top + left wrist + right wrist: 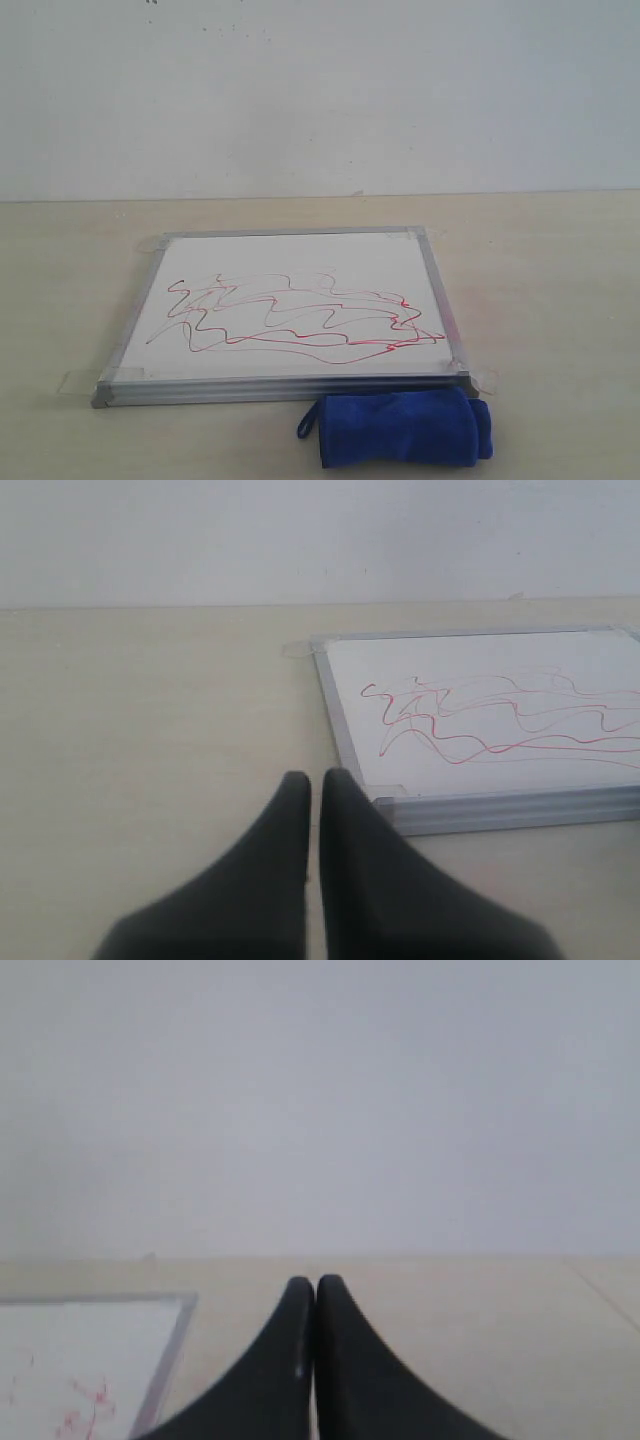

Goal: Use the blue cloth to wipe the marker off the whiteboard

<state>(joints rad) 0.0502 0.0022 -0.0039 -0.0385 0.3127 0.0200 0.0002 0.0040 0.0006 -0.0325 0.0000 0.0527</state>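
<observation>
- Table (60, 300): pale wood-tone surface. It carries the board and the cloth.
- Whiteboard (290, 255): lies flat at centre, with a silver frame and clear tape tabs at its corners.
- Marker (300, 320): thin red and dark zigzag lines cross the middle and near part of the board. I see no wiped patch, so I judge the task not yet begun.
- Blue cloth (400, 428): a thick roll on the table, right up against the board's near frame edge, toward the right-hand corner. Its long axis runs along that edge, and its loop is at the left end. Neither wrist view shows it.
- Right gripper (315, 1285): jaws pressed together, holding nothing. The board's corner lies just ahead and to one side. With the cloth right of centre, I judge this arm the nearer one. It must open before it grips across the roll.
- Left gripper (316, 780): jaws drawn together with only a sliver between them, holding nothing. It is near the board's left near corner.
</observation>
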